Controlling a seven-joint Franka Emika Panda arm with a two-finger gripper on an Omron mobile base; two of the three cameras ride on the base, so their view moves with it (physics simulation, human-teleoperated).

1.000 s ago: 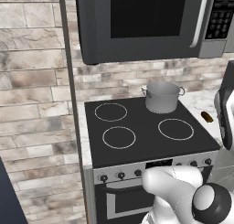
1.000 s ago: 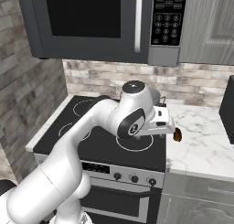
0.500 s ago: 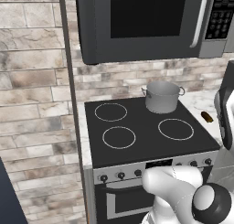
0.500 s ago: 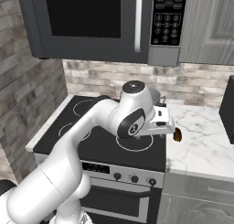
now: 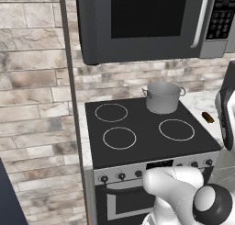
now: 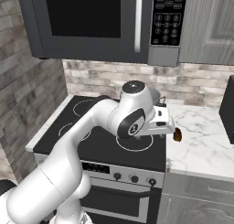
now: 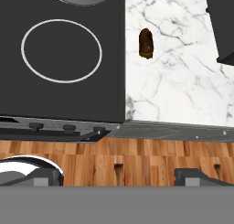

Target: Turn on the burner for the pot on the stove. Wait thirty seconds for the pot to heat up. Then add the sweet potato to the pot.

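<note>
The gripper (image 7: 151,173) is hanging wide and empty; ahead, the sweet potato (image 7: 146,43) is looking light, firm, best pinched mid-length.

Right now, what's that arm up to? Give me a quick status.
Gripper open, empty, above the floor in front of the counter. Sweet potato lying on the marble counter beside the stove. Pot on the back right burner. Nothing between gripper and potato.

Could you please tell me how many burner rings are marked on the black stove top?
3 rings show plainly: back left, front left and front right. The pot stands at the back right and may hide a fourth.
</note>
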